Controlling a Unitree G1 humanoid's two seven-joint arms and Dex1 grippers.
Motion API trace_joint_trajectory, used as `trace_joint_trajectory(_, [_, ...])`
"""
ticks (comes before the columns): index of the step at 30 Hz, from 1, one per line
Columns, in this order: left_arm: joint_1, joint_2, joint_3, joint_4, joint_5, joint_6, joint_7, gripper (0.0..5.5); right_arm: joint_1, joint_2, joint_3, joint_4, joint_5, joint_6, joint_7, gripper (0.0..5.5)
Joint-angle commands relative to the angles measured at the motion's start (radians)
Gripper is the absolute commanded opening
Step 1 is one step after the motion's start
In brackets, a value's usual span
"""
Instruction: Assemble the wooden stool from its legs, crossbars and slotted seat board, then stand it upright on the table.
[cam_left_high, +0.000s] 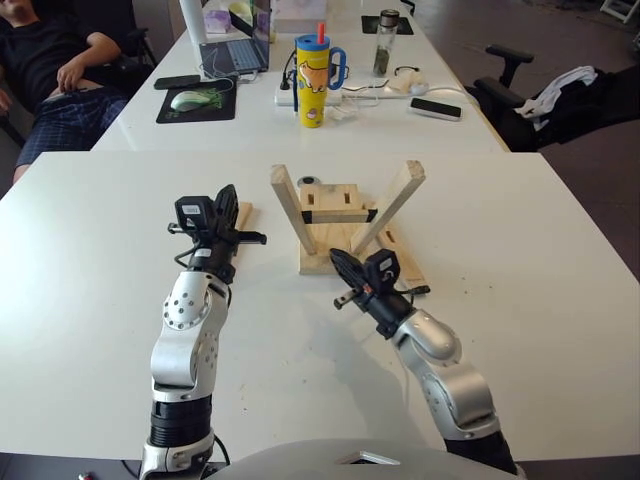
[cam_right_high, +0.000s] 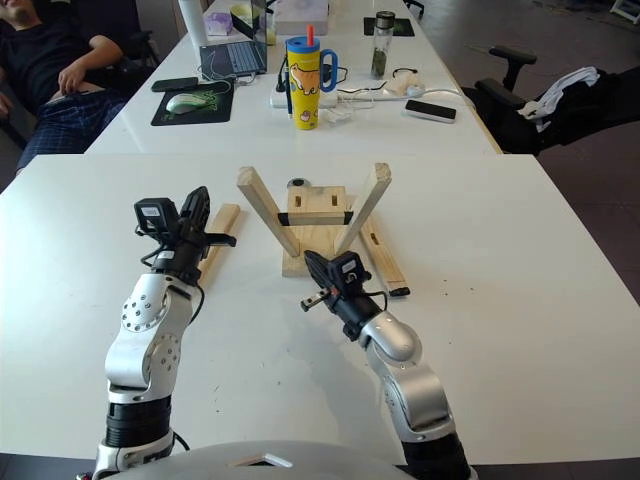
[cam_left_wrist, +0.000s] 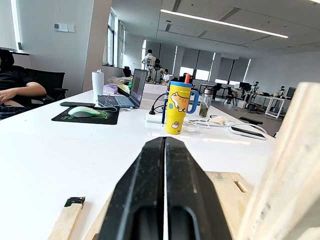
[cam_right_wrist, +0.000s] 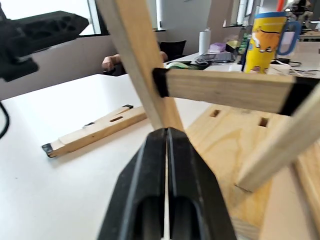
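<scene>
The seat board (cam_left_high: 322, 255) lies flat on the white table. A frame of two legs, the left one (cam_left_high: 289, 205) and the right one (cam_left_high: 396, 199), rises from it in a V, joined by a crossbar (cam_left_high: 340, 215). Another leg piece (cam_left_high: 407, 262) lies flat by the board's right side. A loose wooden piece (cam_left_high: 243, 216) lies to the left. My left gripper (cam_left_high: 228, 200) is shut, empty, high above that loose piece. My right gripper (cam_left_high: 338, 263) is shut, empty, just in front of the board, pointing at the left leg (cam_right_wrist: 141, 60) and crossbar (cam_right_wrist: 230, 90).
A second table behind holds a yellow tumbler (cam_left_high: 312, 80), a phone (cam_left_high: 435, 107), a mouse on a dark pad (cam_left_high: 197, 103), a laptop (cam_left_high: 235, 50) and a bottle (cam_left_high: 385, 45). The white table (cam_left_high: 540, 300) has bare room to the right and front.
</scene>
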Motion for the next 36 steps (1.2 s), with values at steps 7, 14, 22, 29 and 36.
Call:
trace_joint_trajectory(7, [-0.076, -0.036, -0.012, 0.017, 0.018, -0.005, 0.027, 0.03, -0.094, 0.037, -0.334, 0.044, 0.007, -0.061, -0.266, 0.00])
trace_joint_trajectory(14, [-0.165, -0.055, -0.005, 0.043, 0.043, -0.033, 0.060, 0.03, -0.340, 0.019, -0.374, 0.131, 0.061, -0.088, -0.265, 0.00])
trace_joint_trajectory(22, [-0.171, -0.046, -0.041, 0.054, 0.047, -0.023, 0.022, 0.03, -0.427, -0.007, -0.377, 0.152, 0.053, -0.108, -0.258, 0.00])
trace_joint_trajectory(29, [-0.218, 0.001, -0.226, 0.090, 0.110, 0.073, -0.095, 0.03, -0.454, -0.038, 0.002, 0.222, 0.060, 0.041, 0.051, 0.00])
trace_joint_trajectory(36, [-0.197, 0.044, -0.067, 0.150, 0.132, 0.116, -0.012, 0.03, -0.359, -0.100, -0.095, 0.258, 0.061, 0.113, -0.023, 0.00])
